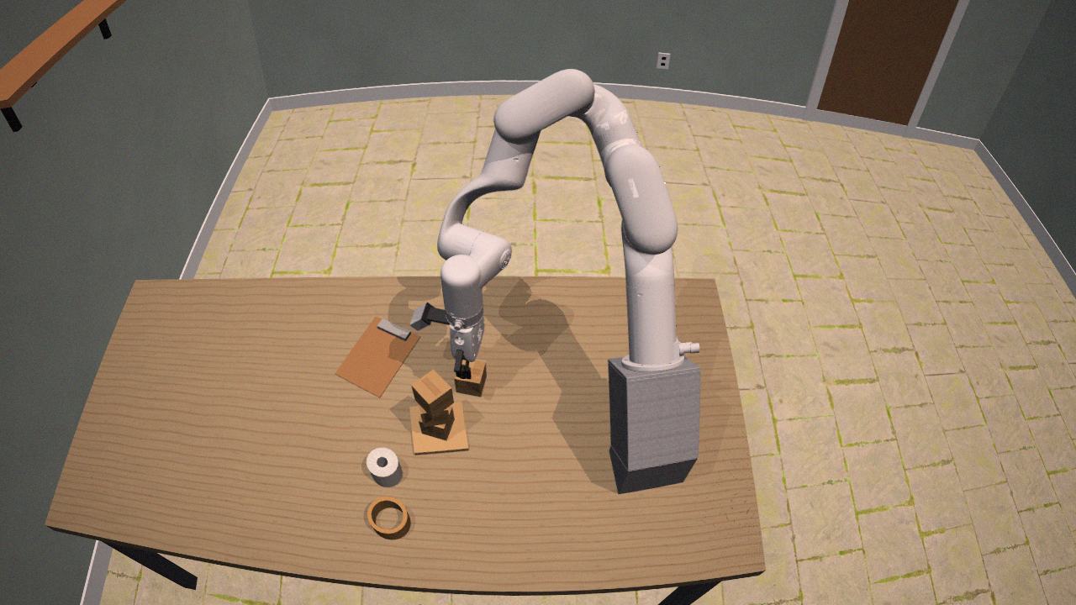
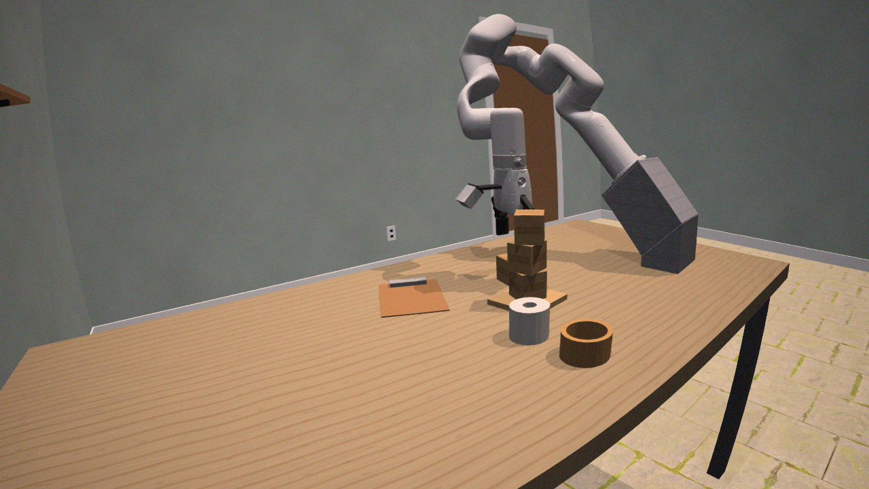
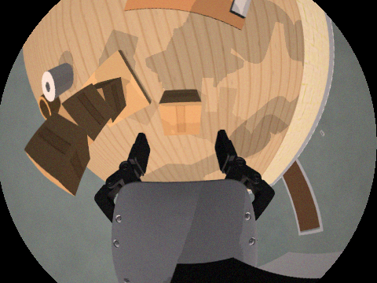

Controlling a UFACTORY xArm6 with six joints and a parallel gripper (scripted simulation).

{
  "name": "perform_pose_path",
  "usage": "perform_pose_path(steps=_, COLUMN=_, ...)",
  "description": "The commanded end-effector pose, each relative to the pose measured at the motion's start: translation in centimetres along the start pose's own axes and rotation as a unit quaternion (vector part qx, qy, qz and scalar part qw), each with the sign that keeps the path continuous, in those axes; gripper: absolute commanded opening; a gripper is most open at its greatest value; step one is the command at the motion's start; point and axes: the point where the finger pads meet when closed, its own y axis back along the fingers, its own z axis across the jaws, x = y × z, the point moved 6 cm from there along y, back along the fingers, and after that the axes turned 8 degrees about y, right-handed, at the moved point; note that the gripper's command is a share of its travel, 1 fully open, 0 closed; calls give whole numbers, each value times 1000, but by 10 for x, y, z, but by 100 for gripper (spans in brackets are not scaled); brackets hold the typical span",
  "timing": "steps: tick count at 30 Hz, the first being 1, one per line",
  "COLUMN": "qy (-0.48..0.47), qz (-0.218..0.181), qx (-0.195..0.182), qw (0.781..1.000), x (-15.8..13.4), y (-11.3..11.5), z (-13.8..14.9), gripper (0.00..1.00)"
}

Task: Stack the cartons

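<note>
Three brown cartons stand in an uneven column (image 1: 435, 410) on the small square wooden board (image 1: 439, 439); they are twisted relative to each other. The column also shows in the exterior view (image 2: 527, 255) and at the left of the wrist view (image 3: 78, 121). The fourth carton sits alone on the table just behind the board, partly hidden behind the column in the exterior view (image 2: 502, 267). My gripper (image 1: 462, 367) is open and empty, pointing down just above this loose carton (image 3: 181, 112). The carton lies in line between my fingertips. No numbers are visible.
An orange flat board (image 1: 376, 355) with a small grey block (image 1: 393, 328) lies behind and to the left. A white roll (image 1: 382, 464) and a brown ring (image 1: 387, 517) stand in front of the board. The robot's grey base (image 1: 652, 421) stands at the right.
</note>
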Motion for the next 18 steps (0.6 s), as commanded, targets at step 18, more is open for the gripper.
perform_pose_path(steps=18, qy=0, qz=1, qx=1, qw=1000, x=0, y=-27, z=0, gripper=100)
